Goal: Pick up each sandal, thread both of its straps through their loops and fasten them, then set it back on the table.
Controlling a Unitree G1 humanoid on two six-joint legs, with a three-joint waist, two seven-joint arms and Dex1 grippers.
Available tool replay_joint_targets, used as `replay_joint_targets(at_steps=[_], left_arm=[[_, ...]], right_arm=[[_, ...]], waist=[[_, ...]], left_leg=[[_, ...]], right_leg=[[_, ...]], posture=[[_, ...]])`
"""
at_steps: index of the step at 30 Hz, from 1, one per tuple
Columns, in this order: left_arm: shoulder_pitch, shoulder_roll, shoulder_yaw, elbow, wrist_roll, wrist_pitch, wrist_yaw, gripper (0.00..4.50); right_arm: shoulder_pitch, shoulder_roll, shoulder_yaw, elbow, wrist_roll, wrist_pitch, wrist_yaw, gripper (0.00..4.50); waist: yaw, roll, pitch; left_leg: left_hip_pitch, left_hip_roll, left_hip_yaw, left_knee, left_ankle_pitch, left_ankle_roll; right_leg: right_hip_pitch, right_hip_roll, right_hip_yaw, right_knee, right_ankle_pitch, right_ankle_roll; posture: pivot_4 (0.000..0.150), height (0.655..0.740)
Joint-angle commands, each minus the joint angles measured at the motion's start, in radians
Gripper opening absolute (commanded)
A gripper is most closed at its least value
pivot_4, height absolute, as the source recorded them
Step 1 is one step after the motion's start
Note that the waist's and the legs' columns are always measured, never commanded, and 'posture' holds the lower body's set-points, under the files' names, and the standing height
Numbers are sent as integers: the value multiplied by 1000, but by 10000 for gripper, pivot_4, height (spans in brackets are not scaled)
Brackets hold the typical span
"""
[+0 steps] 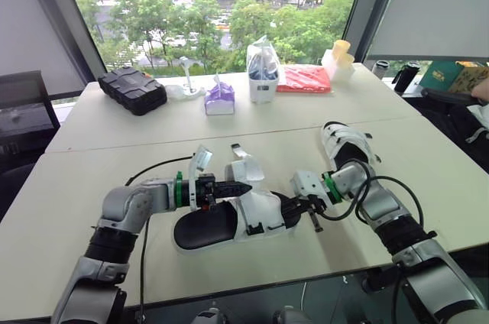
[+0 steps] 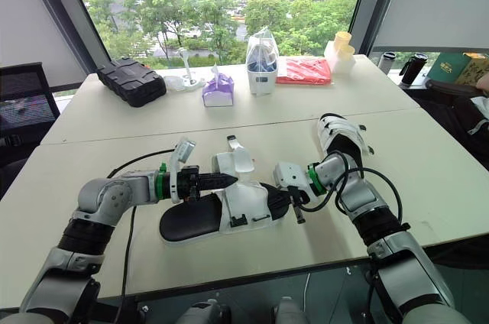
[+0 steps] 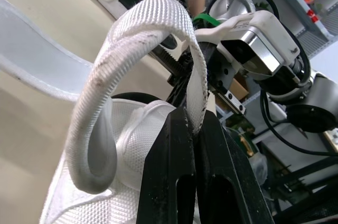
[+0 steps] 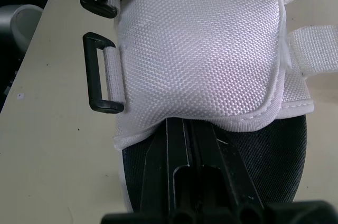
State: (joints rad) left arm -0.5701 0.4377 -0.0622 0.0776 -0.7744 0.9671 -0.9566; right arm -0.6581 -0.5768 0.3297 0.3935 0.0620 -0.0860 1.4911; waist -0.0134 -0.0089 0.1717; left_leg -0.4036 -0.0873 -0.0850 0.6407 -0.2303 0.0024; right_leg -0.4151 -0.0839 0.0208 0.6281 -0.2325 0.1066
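Working on the near sandal (image 1: pixel 229 225): flat on the worktop (image 1: pixel 92 209) close to the front edge, black footbed up, white upper toward the right end, set between both hands; clamped in the left hand (image 1: pixel 243 187), a free white strap (image 3: pixel 153 28), pinched by fingers pressed together on the webbing and arched up over the upper; at the sandal's right end, the right hand (image 1: pixel 299 203), fingers together, tips tucked under the hem of the upper; cannot tell whether any fabric sits between them.

Judged to be at the threading step, with the black loop (image 4: pixel 98 74) empty. To do it well: grip near the strap's tip so the end stays stiff; bring it flat and untwisted, square to the loop's opening; pin the sandal with the right hand so the upper cannot slide; draw the webbing through, fold back, press down to fasten.

Left wrist view gives the pinch itself and the soiled edge of the webbing; right wrist view adds the empty loop on its short white tab beside the upper; head views add the second sandal (image 1: pixel 345 144), lying apart beyond the right forearm, plus a black case (image 1: pixel 134 89), a purple tissue box (image 1: pixel 220 99) and a red packet (image 1: pixel 304 78) along the far side.
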Motion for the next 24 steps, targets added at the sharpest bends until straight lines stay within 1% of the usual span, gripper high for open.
replay_joint_targets(at_steps=[1, 10, 19, 24], left_arm=[[-34, 4, 16, -46, -30, 13, -40, 1000], [-51, 50, -53, -108, 34, -34, -131, 1000], [-54, 92, -110, -90, 161, -175, -184, 1000], [-62, 95, -108, -81, 179, -197, -199, 1000]], right_arm=[[22, 0, 31, -3, -26, 5, 2, 0], [18, 3, 32, 1, -28, 7, -1, 0], [13, 10, 36, 5, -30, 8, -3, 0], [11, 12, 36, 7, -30, 7, -2, 0]], waist=[[0, 0, 0], [-1, 0, 0], [-1, 0, 0], [-2, 0, 0]], left_leg=[[0, 0, 0, 0, 0, 0], [0, 0, 0, -1, 0, 0], [0, 0, 0, -1, 0, 0], [0, 0, 0, -1, 0, 0]], right_leg=[[0, 0, 0, 0, 0, 0], [0, 0, 0, 0, 0, 0], [0, 0, 0, 0, 0, 0], [0, 0, 0, 0, 0, 0]], posture=[[1500, 7400], [1500, 7400], [1500, 7400], [1500, 7400]])
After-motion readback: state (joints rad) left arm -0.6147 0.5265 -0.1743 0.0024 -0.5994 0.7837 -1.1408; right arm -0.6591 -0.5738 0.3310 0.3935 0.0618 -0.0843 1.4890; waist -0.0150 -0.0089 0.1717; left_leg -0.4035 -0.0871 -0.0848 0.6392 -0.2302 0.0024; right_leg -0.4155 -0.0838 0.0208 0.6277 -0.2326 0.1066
